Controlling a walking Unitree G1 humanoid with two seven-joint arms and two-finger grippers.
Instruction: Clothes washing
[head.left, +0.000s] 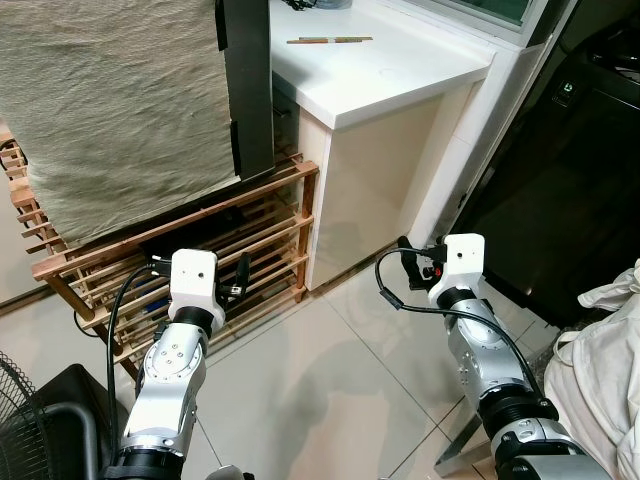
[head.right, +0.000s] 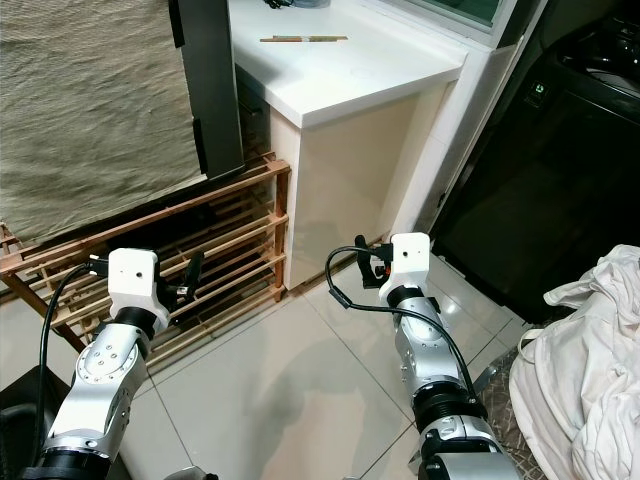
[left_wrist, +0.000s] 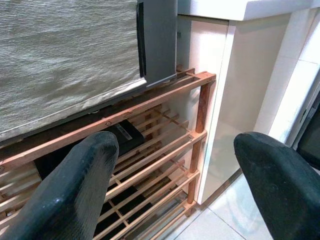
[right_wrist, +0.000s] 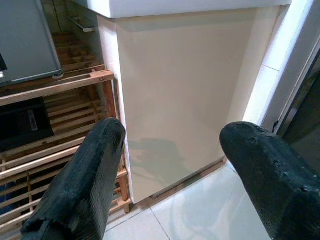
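Observation:
A heap of white and cream clothes (head.right: 590, 350) lies at the lower right, beside my right arm. A dark appliance (head.left: 570, 130) with a small lit panel stands at the right, behind the white cabinet. My left gripper (left_wrist: 177, 150) is open and empty, held low in front of the wooden slatted rack (head.left: 270, 205). My right gripper (right_wrist: 172, 132) is also open and empty, facing the cream side of the cabinet (head.left: 375, 180) well above the tiled floor. Neither gripper touches the clothes.
A beige cloth (head.left: 110, 110) hangs over the rack beside a dark upright panel (head.left: 248, 90). The white counter (head.left: 400, 65) carries chopsticks (head.left: 330, 40). A black box (left_wrist: 122, 135) lies on a rack shelf. A fan grille (head.left: 20, 420) sits at the lower left.

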